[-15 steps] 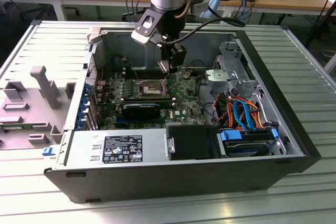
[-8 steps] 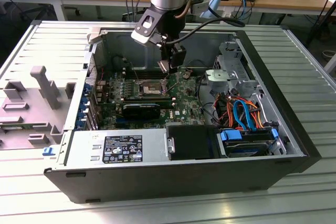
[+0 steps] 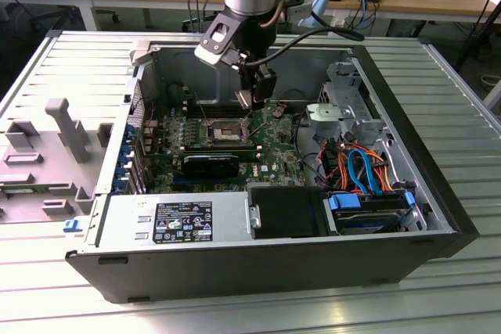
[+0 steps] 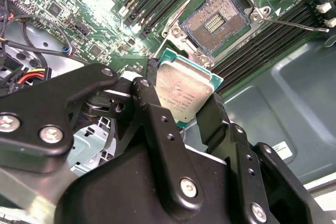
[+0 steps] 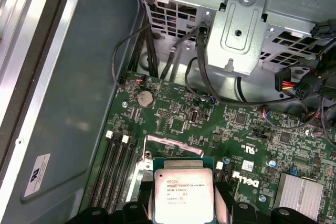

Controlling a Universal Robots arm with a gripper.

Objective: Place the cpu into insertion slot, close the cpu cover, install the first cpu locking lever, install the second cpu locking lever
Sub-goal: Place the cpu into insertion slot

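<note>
My gripper [image 3: 252, 103] hangs inside the open computer case, just to the exterior view's right of the insertion slot [image 3: 225, 131] and a little above the green board. It is shut on the cpu [image 4: 184, 90], a flat silver-topped square chip pinched by its edges between two black fingers [image 4: 152, 108]. The chip is tilted, not level with the board. The slot [image 4: 215, 24] lies open with its dark pin field bare and a thin locking lever [image 4: 294, 23] sticking out from one corner. In the first wrist view the cpu [image 5: 182, 195] sits just short of a thin grey frame, the cpu cover [image 5: 176, 144].
Long black memory slots [image 4: 262, 45] flank the socket. A black heatsink-like block [image 3: 211, 163] lies nearer the camera. A metal drive bracket [image 3: 344, 111] and bundled cables [image 3: 360, 166] crowd the exterior view's right. The power supply [image 3: 180, 220] fills the front; case walls surround all.
</note>
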